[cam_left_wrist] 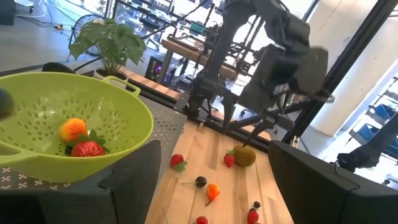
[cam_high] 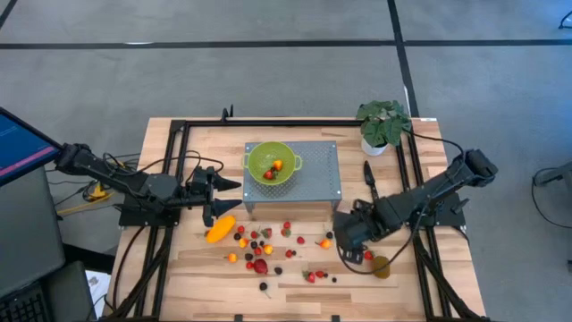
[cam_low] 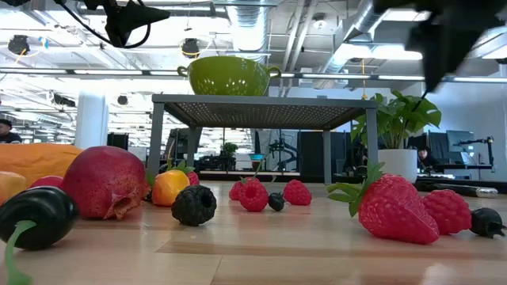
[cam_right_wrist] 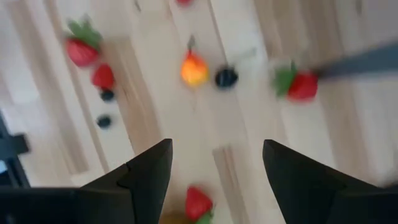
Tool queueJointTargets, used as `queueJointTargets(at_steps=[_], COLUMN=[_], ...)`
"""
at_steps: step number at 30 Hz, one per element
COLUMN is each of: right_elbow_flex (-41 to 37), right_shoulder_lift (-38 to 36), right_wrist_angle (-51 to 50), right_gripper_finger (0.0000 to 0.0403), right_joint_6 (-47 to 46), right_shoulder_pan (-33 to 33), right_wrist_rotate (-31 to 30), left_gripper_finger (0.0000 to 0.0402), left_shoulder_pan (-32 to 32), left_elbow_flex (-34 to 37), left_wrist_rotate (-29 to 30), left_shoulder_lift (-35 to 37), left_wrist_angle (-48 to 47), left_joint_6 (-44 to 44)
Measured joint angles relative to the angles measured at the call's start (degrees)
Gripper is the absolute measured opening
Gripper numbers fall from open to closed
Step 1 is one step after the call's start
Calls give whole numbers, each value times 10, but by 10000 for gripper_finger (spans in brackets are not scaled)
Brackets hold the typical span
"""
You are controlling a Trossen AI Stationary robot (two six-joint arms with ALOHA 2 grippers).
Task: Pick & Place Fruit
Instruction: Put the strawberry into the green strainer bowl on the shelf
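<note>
High view shows a green colander (cam_high: pixel 271 165) standing on a grey perforated stand (cam_high: pixel 317 170) at the middle of the table (cam_high: pixel 447 277), raised so fruit can be dropped in from above. Two pieces, one orange and one red, already lie in the bowl. Most of the fruit remains scattered on the wood in front of the stand: small red, orange and dark berries, a long orange-yellow fruit (cam_high: pixel 220 229) at the left of the scatter, a red round fruit (cam_high: pixel 260 266) near the front, and a brown-green oval fruit (cam_high: pixel 382 267) at the right.

The left gripper (cam_high: pixel 214 199) hovers off the stand's left side, above the long fruit, fingers spread and holding nothing. Its wrist view looks across the colander rim, which suggests an idle position beside the stand rather than one for picking.

The right gripper (cam_high: pixel 344 237) is held low over the right part of the scatter, jaws released and empty. Its wrist view looks down between the two dark fingers (cam_right_wrist: pixel 146 171) at a strawberry (cam_right_wrist: pixel 198 203) and an orange berry (cam_right_wrist: pixel 194 70); this appears to be an approach for the next pick.

A potted plant (cam_high: pixel 382 125) and a black-handled knife (cam_high: pixel 368 172) sit beside the stand, not in the fruit area.

Judged progress: early, with nearly all fruit still to move.
</note>
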State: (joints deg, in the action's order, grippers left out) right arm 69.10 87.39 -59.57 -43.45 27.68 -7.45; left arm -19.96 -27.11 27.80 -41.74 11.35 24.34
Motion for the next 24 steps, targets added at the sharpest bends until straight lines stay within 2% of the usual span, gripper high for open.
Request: queueJointTargets(at_steps=[12, 19, 24], right_elbow_flex=[-57, -94, -120], right_shoulder_lift=[0, 0, 0], right_wrist_angle=[1, 2, 38], right_gripper_finger=[244, 244, 244], right_joint_6=[-172, -233, -256], right_shoulder_pan=[79, 107, 125], right_wrist_rotate=[0, 1, 3], left_gripper_finger=[291, 291, 291], left_shoulder_pan=[0, 0, 0], left_elbow_flex=[0, 0, 0], left_wrist_rotate=[0, 0, 0], left_shoulder_lift=[0, 0, 0], left_wrist_angle=[3, 3, 3], left_joint_6=[0, 0, 0])
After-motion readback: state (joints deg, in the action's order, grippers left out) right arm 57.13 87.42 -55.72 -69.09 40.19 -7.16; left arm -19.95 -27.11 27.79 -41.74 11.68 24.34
